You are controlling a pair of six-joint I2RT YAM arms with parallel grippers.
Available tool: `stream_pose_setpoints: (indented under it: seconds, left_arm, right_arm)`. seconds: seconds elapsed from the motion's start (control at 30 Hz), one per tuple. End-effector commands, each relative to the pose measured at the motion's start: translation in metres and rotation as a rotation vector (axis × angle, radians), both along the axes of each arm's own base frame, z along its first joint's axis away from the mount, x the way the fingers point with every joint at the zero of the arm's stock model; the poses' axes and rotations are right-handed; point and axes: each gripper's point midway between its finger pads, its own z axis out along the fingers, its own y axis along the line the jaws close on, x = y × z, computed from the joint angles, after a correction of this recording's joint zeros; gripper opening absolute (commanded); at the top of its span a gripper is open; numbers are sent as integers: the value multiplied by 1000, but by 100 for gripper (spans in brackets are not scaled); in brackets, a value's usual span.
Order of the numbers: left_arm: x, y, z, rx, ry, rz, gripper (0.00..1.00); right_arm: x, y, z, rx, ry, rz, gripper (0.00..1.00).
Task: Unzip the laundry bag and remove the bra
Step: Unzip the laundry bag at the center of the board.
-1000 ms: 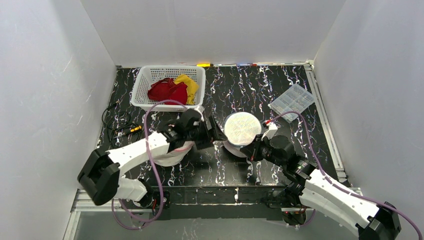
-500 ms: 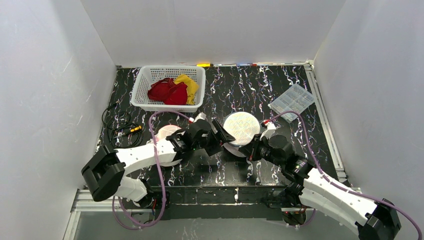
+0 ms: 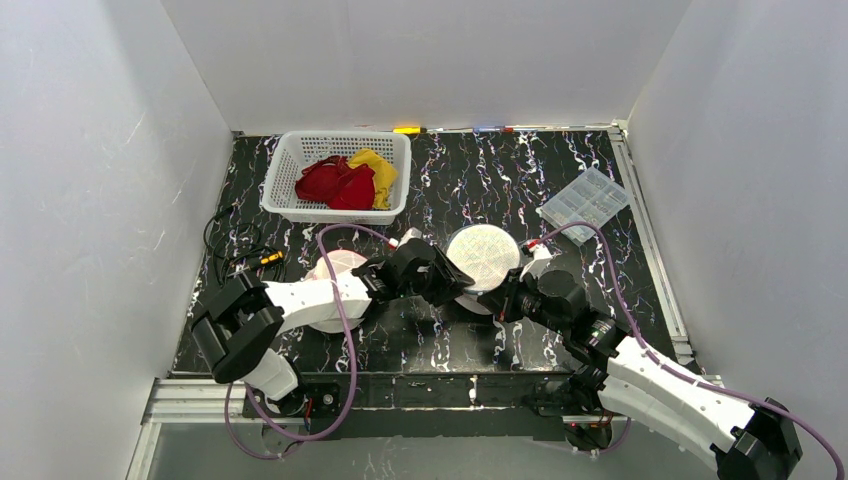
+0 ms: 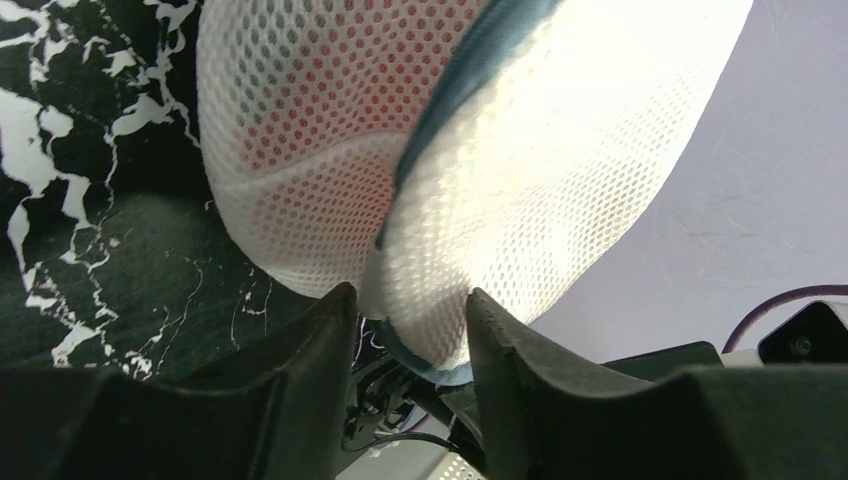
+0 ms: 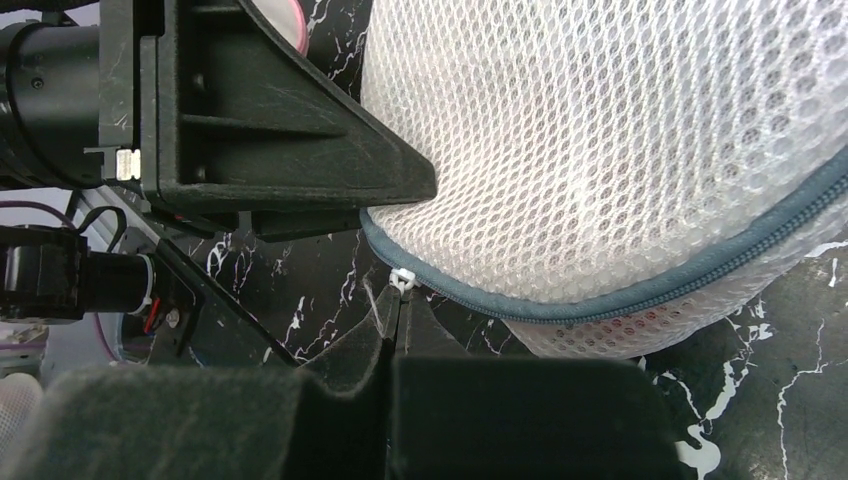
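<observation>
Laundry bag (image 3: pixel 484 256) sits upright on the table (image 3: pixel 450 340), directly between the two sets of fingers, and it has stayed in place over the last second. What has changed is on the left. The left arm has swung in from the side, and the left fingers (image 4: pixel 300 370) have gone from wide apart to about half closed. The bag's lower rim fills the gap between them and the mesh touches both inner faces, so they seem to have it pinched, though I cannot tell how firmly.

The right fingers (image 5: pixel 350 365) have not moved. They are fully closed, with the small white zipper pull (image 5: pixel 402 279) right at their tips, apparently caught between them. Just beyond those tips the grey-blue zipper (image 5: pixel 640 300) runs along the rim, still closed over the whole stretch in view.

Reddish fabric shows through the mesh just above the left fingers. It is probably the bra (image 4: pixel 300 130), which would mean it is still inside.

With the bag now apparently braced from the left, the right side looks set to draw the pull along the rim. Unzipping has not visibly begun.

Well beyond the left fingers, at the far side of the table, a white basket (image 3: pixel 290 160) holds red and yellow garments.
</observation>
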Motion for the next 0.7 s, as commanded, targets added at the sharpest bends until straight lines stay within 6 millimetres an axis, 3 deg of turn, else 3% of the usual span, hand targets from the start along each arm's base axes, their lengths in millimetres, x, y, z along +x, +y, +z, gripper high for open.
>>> stream_pose_setpoints:
  seconds: [0.0,0.23,0.43,0.67]
  left_arm:
    - [7,-10,6,-10,-21,6,38]
    - [10,-9,4,7,-42,1,16]
    - [12,-7,13,9,-89,-69,1]
    - [15,1,12,12,-80,-165,0]
  right_arm:
    - [-1,2,7,16,-41,19,1]
    - [-9,-1,8,-14,-37,56,1]
    - [-5,-12,13,-65,-62,24,1]
    - [8,-30,10,-140,-62,-86,1]
